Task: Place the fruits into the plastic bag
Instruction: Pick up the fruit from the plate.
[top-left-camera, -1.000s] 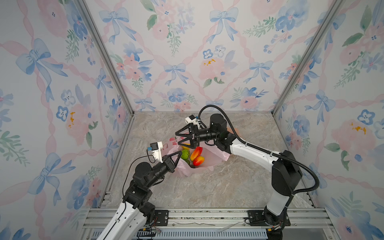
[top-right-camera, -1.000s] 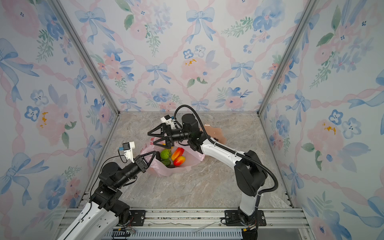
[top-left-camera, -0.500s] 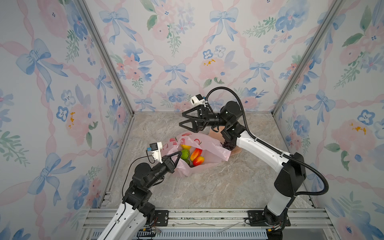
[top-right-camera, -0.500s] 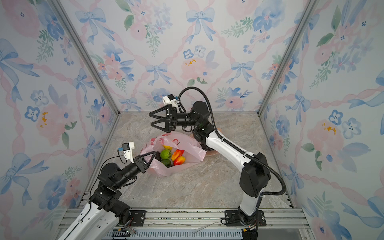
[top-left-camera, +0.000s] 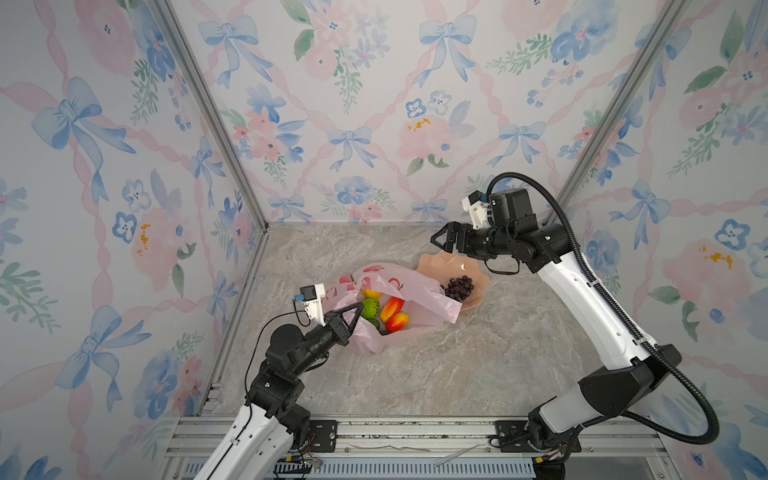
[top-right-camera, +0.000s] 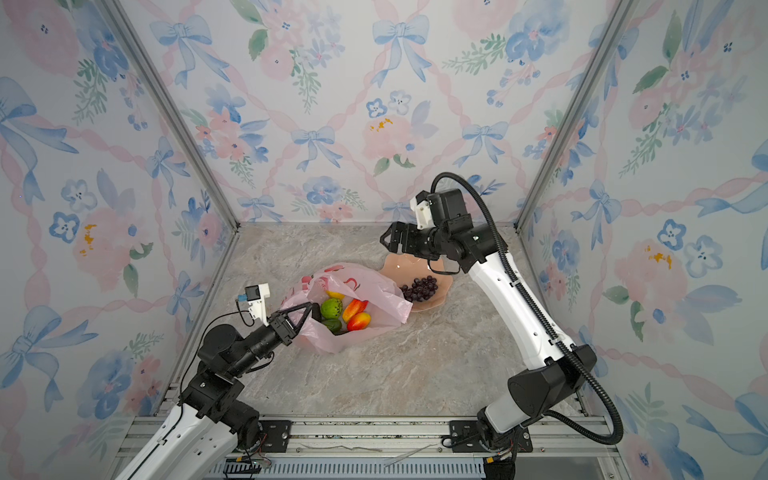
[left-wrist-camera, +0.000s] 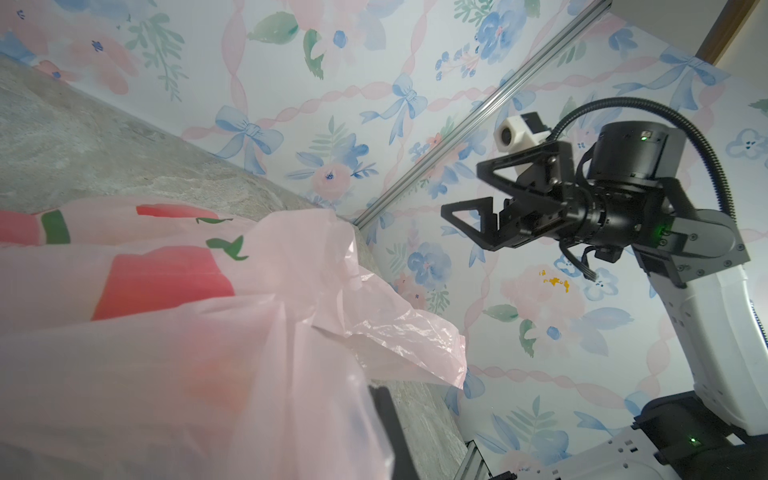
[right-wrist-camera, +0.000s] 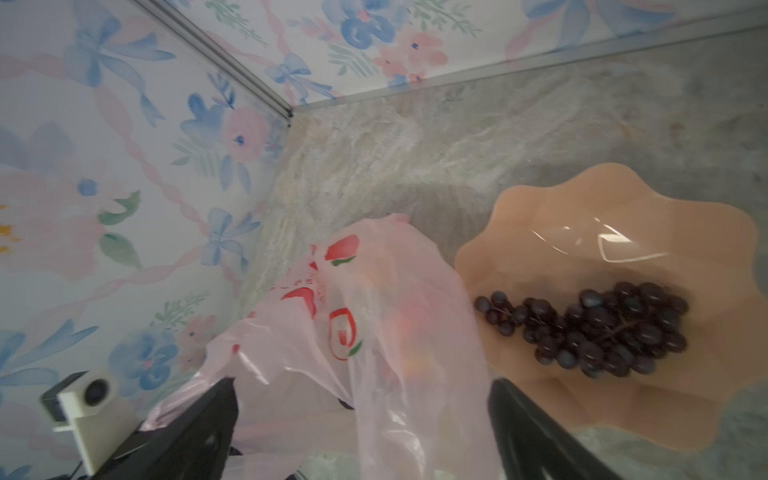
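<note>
The pink plastic bag (top-left-camera: 411, 291) (top-right-camera: 374, 286) lies open on the marble floor in both top views. Inside it show a yellow fruit (top-left-camera: 371, 293), a green kiwi half (top-left-camera: 371, 308) and two mangoes (top-left-camera: 392, 307). My left gripper (top-left-camera: 357, 309) is shut on the bag's near rim and holds the mouth open. The dark grapes (top-left-camera: 458, 288) (right-wrist-camera: 602, 328) lie in the peach dish (top-left-camera: 432, 264). My right gripper (top-left-camera: 441, 241) hangs open and empty above the dish's far rim, with its fingers (right-wrist-camera: 199, 428) wide apart.
The dish (right-wrist-camera: 582, 232) touches the bag's right side, partly under a bag flap. Floral walls close in at the back and both sides. A metal rail (top-left-camera: 374, 428) runs along the front edge. In the left wrist view, bag film (left-wrist-camera: 187, 353) fills the lower left of the frame.
My right gripper rose from the bag's mouth and swung back and to the right, over the dish, still open and empty. The left gripper kept its hold on the bag.
</note>
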